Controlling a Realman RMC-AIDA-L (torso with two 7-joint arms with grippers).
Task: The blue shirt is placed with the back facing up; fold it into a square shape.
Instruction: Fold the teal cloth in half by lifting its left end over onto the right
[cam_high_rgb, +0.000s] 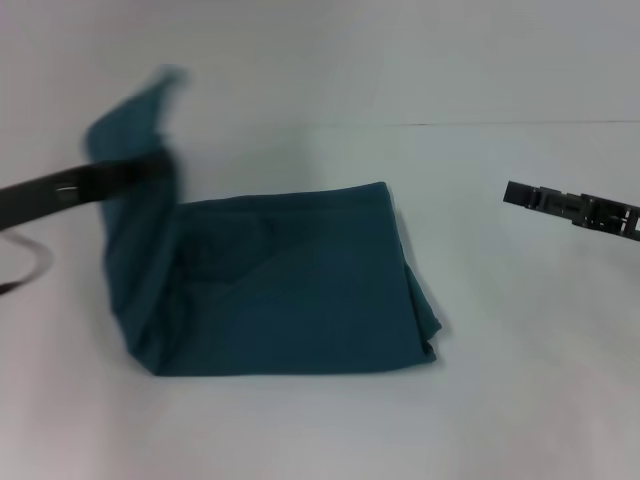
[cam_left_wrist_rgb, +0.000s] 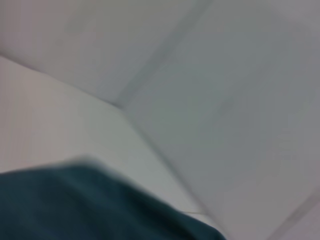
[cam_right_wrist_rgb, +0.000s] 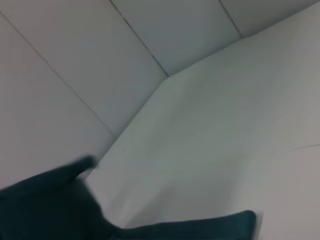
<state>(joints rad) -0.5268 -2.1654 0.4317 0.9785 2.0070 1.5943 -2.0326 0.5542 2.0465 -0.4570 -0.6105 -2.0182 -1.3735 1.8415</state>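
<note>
White table (cam_high_rgb: 300, 430), white wall behind. Blue shirt (cam_high_rgb: 300, 290) lies partly folded on it. Left gripper (cam_high_rgb: 150, 168) pinches 1 shirt edge, lifted above the rest. Right gripper (cam_high_rgb: 515, 192) hovers well apart from the cloth; can't tell its state.

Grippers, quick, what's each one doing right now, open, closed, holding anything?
Left gripper: shut on the blue shirt, lifting its left end off the table.
Right gripper: off to the right of the shirt, holding nothing; open or shut cannot be told.
</note>
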